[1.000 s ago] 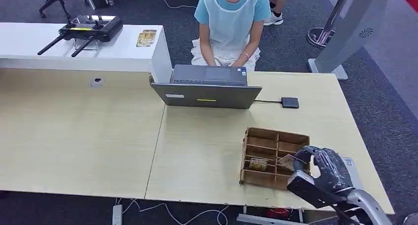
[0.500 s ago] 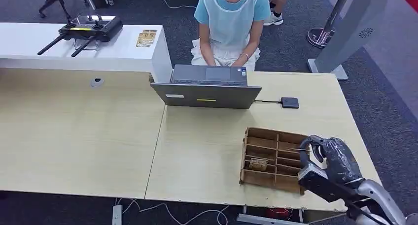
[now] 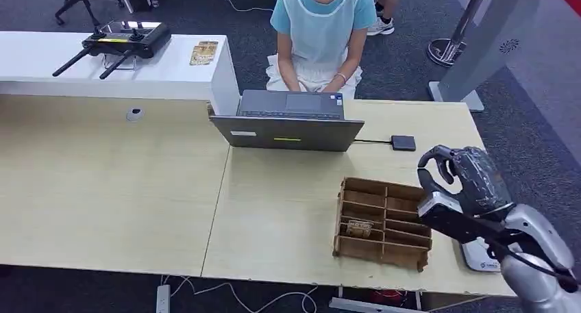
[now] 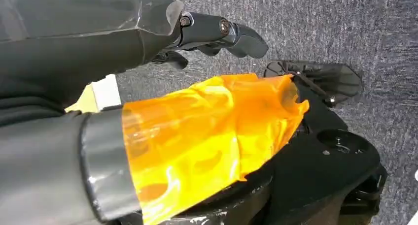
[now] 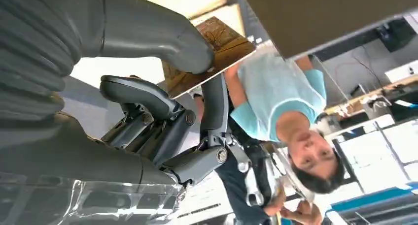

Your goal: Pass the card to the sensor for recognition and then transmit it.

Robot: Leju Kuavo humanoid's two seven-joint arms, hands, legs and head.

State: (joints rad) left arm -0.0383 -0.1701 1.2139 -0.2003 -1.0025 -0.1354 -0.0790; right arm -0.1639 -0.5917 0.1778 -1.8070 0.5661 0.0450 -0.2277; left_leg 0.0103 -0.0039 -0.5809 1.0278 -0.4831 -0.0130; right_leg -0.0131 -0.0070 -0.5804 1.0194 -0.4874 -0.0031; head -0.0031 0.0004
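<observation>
- While the right hand (image 3: 458, 172) hangs above the table's right edge, the card (image 5: 209, 55) sits pinched between its thick thumb and a dark finger, a brown patterned rectangle seen plainly in the right wrist view.
- That hand is clamped on the card, lifted just past the far right corner of the wooden organiser (image 3: 384, 222), its silver arm coming in from the near right corner of the table (image 3: 116, 190).
- The organiser rests near the table's front edge on the right, and one small patterned card (image 3: 358, 227) lies in a compartment on its near left side.
- A white device (image 3: 479, 257) peeks out at the near right edge, partly under the arm.
- Further back, a small black sensor pad (image 3: 403, 142) lies toward the far right, cabled to the laptop (image 3: 288, 121) at the far edge's middle.
- A person (image 3: 319, 32) in a light blue top sits behind the laptop.
- The left hand (image 4: 217, 30) hangs over grey carpet, fingers extended and holding nothing.
- On the white counter at far left, a black controller (image 3: 120, 42) with antennas rests.
</observation>
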